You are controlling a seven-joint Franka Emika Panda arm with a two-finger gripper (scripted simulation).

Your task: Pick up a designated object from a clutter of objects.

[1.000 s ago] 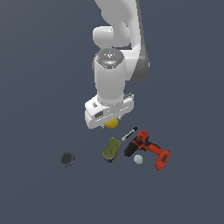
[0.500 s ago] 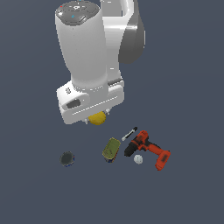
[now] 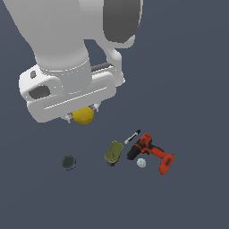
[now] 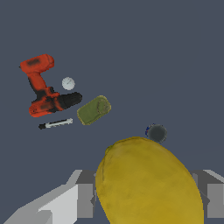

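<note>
I have the pincer [image 3: 82, 117] clamped on the lemon [image 3: 83, 115], its two fingers [image 4: 85, 199] pressing the fruit from either side, and the fruit hangs clear of the floor with nothing under it. In the wrist view the lemon [image 4: 148, 181] bulges well out past the fingertips, so by my reading the hold sits on its upper part only.

Well below the pincer, and apart from it, lie the rest of the clutter: the olive-green can [image 3: 114, 152], with the thin marker [image 3: 132, 136] and the orange-red drill [image 3: 151, 152] just beyond it, and the white ball [image 3: 141, 163] touching or nearly touching the drill's chuck. The dark disc [image 3: 68, 162] lies alone, off to the other side of the can.

The pick looks nearly done to me. The risk I see is the smooth, rounded skin: pinched on a curve, the lemon could squirt out of the fingers if I swing or stop the arm sharply. A drop from here could land it among the can and drill and scatter them
</note>
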